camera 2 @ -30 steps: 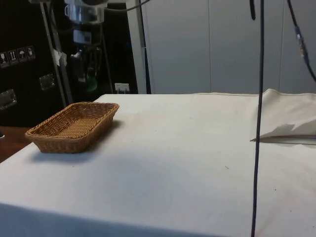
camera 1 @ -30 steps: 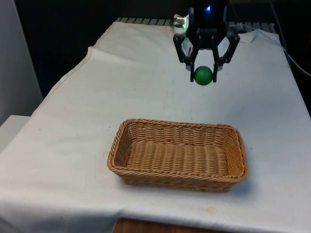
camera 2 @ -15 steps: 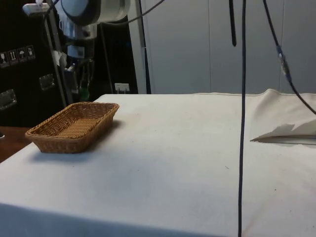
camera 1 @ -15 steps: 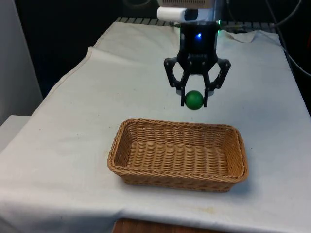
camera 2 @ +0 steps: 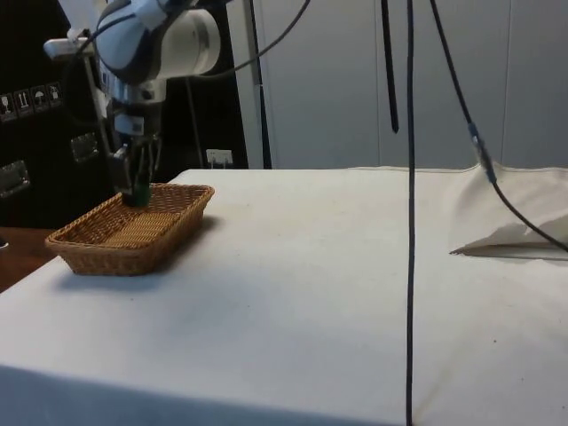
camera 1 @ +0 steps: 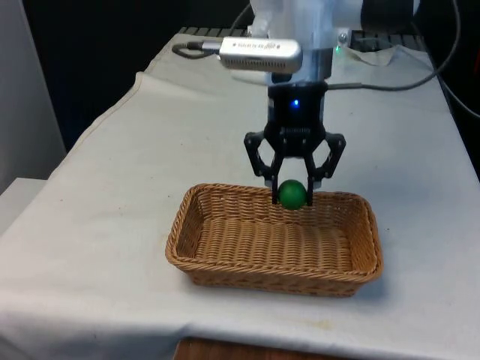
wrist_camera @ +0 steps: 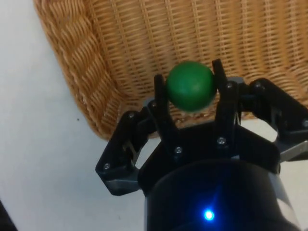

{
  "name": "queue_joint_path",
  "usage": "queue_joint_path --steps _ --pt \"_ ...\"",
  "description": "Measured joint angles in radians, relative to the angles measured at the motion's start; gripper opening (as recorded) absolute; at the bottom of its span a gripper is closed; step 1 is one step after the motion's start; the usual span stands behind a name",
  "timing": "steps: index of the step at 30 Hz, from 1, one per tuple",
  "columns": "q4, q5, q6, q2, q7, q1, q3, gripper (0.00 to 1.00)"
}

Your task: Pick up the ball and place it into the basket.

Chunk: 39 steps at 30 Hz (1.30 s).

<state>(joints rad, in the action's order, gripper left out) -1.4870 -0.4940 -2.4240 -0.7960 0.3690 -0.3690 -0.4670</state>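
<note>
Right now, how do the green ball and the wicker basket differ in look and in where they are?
The ball is plain green, smooth and round; the basket is tan, woven and rectangular. The ball is far smaller than the basket. The ball hangs in the air, clamped in the gripper over the basket's far rim, while the basket rests on the white cloth. They share little beyond being the task's two things.

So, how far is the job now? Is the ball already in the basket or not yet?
Not yet. Done: the green ball is picked up and held off the table. In hand: the pincer grips it over the far edge of the wicker basket; the wrist view shows the ball above the basket's woven floor. Left: lower or move a little further in, then open the pincer to release the ball.
</note>
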Motion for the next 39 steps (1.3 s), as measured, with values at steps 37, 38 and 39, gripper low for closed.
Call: queue_joint_path --steps 37,38,39 --pt "0.065 -0.091 -0.009 -0.112 0.023 0.002 0.0 1.0" --pt "0.065 -0.091 -0.009 -0.112 0.023 0.002 0.0 1.0" --pt "0.065 -0.091 -0.009 -0.112 0.023 0.002 0.0 1.0"
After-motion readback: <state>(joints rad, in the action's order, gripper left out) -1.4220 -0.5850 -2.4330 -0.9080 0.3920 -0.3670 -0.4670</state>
